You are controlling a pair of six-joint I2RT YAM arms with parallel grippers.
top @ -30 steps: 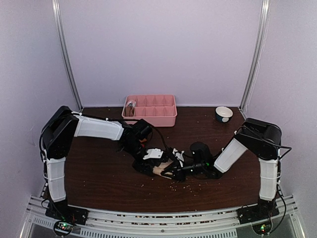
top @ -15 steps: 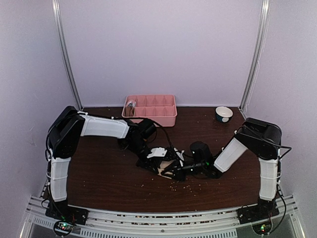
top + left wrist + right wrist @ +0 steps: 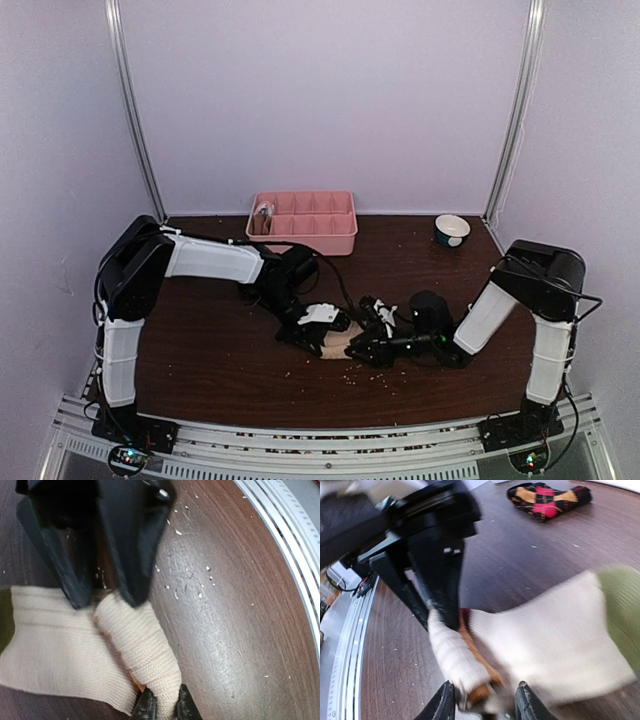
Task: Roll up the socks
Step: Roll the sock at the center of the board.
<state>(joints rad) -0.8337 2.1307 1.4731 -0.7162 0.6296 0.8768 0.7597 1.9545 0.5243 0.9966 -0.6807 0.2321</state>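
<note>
A cream sock (image 3: 55,650) with an olive toe (image 3: 620,610) lies flat on the brown table, and its cuff edge is rolled into a tight tube (image 3: 142,645). My left gripper (image 3: 164,707) is shut on one end of the roll. My right gripper (image 3: 485,700) faces it from the other end, jaws apart on either side of the roll's tip, and the view is blurred. In the top view both grippers meet at the sock (image 3: 338,345) in the table's middle. A black sock with red and orange patches (image 3: 547,495) lies just beyond.
A pink compartment tray (image 3: 300,238) stands at the back centre with a small item in its left end. A small bowl (image 3: 452,230) sits at the back right. Crumbs are scattered over the table near the front rail (image 3: 280,520).
My right arm has drawn back to the right. My left gripper has shifted right along with the sock. The sock's edge now sits in a roll between the two grippers.
</note>
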